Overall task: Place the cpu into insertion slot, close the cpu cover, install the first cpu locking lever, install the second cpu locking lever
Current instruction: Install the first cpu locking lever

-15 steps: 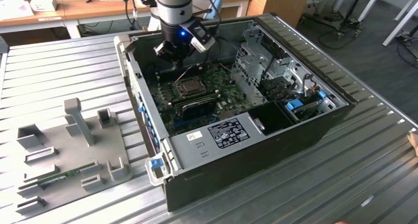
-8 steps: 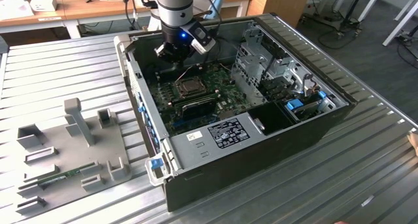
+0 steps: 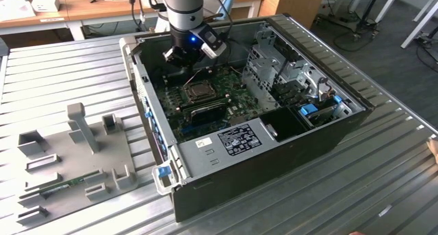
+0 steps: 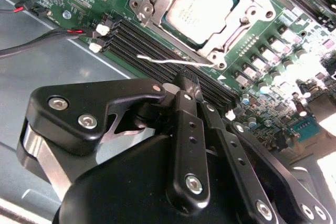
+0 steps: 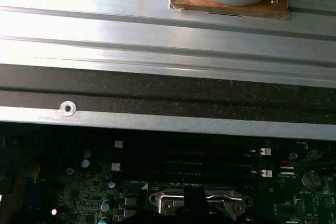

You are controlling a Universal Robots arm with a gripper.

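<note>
Starting in the exterior view, the arm [image 3: 183, 9] stands vertical at upper centre inside the open computer case [image 3: 321, 142], with the fingers [image 3: 176, 56] above the board, just up-frame of the insertion slot [image 3: 198, 90]. In the second wrist view, the cpu [image 4: 202, 6] lies seated under the cpu cover [image 4: 255, 14]. A loose locking lever [image 4: 173, 62] lies between the cpu and the fingers [image 4: 186, 124], which are pressed together and hold nothing. In the first wrist view, the cpu cover [image 5: 220, 199] lies near the dark fingertips.

Black memory slots [image 5: 210, 163] lie between the metal case wall [image 5: 157, 121] and the silver cpu cover [image 5: 197, 199].
</note>
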